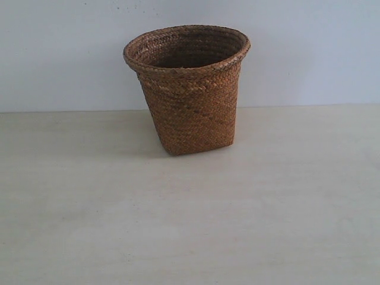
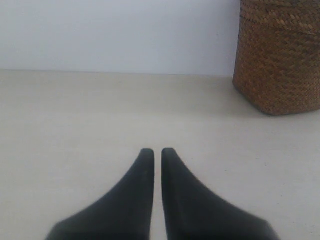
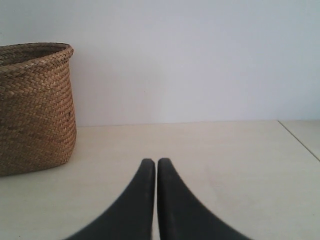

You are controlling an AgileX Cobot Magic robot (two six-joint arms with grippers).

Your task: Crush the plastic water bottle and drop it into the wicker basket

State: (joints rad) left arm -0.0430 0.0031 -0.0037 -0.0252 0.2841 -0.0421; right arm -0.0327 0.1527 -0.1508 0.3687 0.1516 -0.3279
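Observation:
The brown wicker basket [image 1: 189,89] stands upright on the pale table, its flared rim open to the top. The plastic water bottle shows in no view; whether it lies inside the basket cannot be told. Neither arm appears in the exterior view. My left gripper [image 2: 157,150] is shut with nothing in it, well above the table, and the wicker basket [image 2: 280,55] stands off to one side ahead of it. My right gripper [image 3: 156,160] is shut and empty too, with the wicker basket [image 3: 35,107] ahead on its other side.
A pale tabletop [image 1: 190,225] runs back to a plain white wall [image 1: 59,53]. In the right wrist view a table edge or seam [image 3: 299,141] runs diagonally past the gripper.

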